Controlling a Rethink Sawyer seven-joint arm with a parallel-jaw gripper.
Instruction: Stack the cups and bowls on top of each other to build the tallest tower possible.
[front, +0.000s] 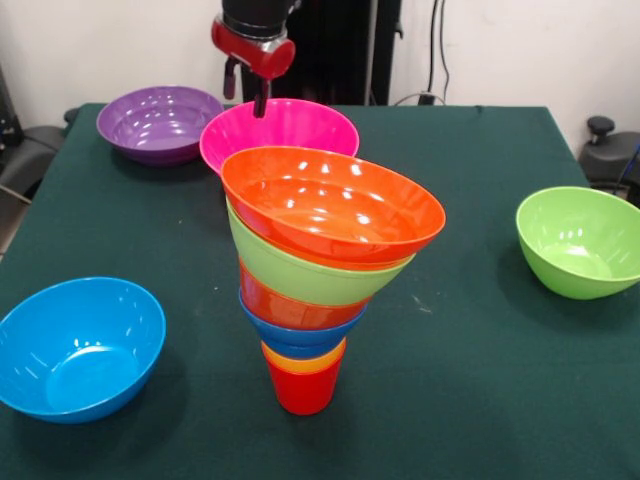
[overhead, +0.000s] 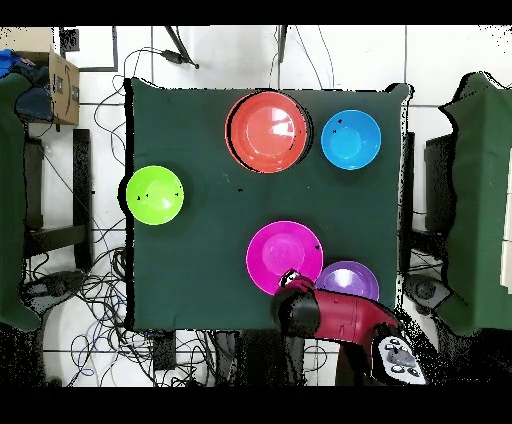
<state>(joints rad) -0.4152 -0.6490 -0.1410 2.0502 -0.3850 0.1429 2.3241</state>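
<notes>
Tower (front: 318, 270) stands centre frame on the green worktop (front: 470, 340), red cup (front: 303, 388) lowest, large orange-red bowl (front: 333, 203) on top, tilted. Pink bowl (front: 285, 128) just behind it; end effector (front: 258, 100) hangs over its far rim at top centre, open, though whether it holds anything can't be told. Purple bowl (front: 160, 122) upper left, light blue bowl (front: 78, 345) lower left, lime green bowl (front: 580, 240) right.
</notes>
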